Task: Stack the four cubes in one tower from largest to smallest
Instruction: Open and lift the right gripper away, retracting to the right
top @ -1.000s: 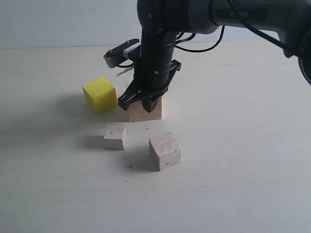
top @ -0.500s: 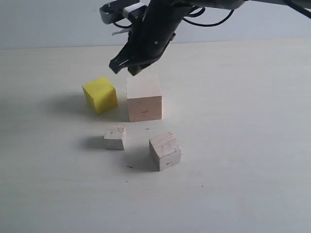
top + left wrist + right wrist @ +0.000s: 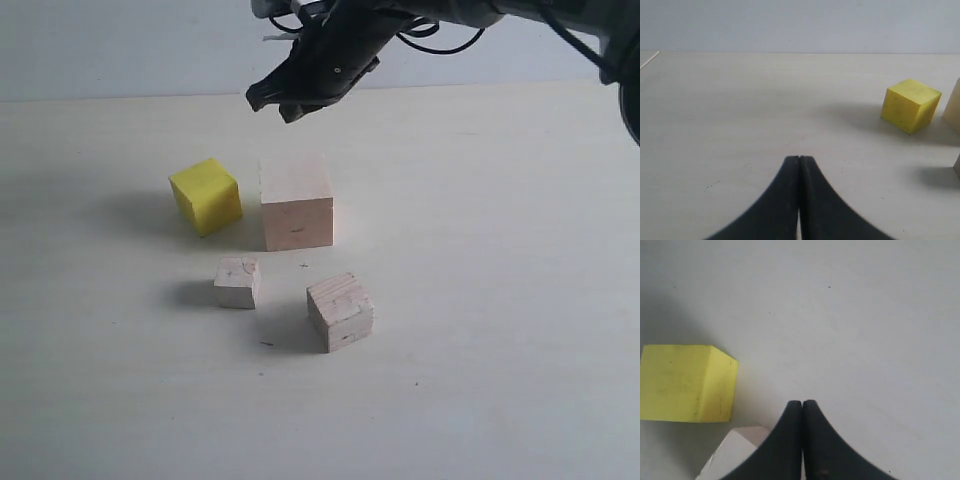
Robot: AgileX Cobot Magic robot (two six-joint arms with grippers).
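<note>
Shut and empty above the big cube (image 3: 296,205), the right claw (image 3: 272,104) should open wide, square up over the yellow cube (image 3: 205,195) just beside it at 9 o'clock on the surface (image 3: 480,300), and grip flat opposite faces.

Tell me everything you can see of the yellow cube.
Bright yellow, faintly speckled, the yellow cube sits flat on the pale table, one vertical edge turned toward the exterior camera. In that view it stands just left of the largest wood cube, a narrow gap between them. Nothing rests on it or grips it.
</note>
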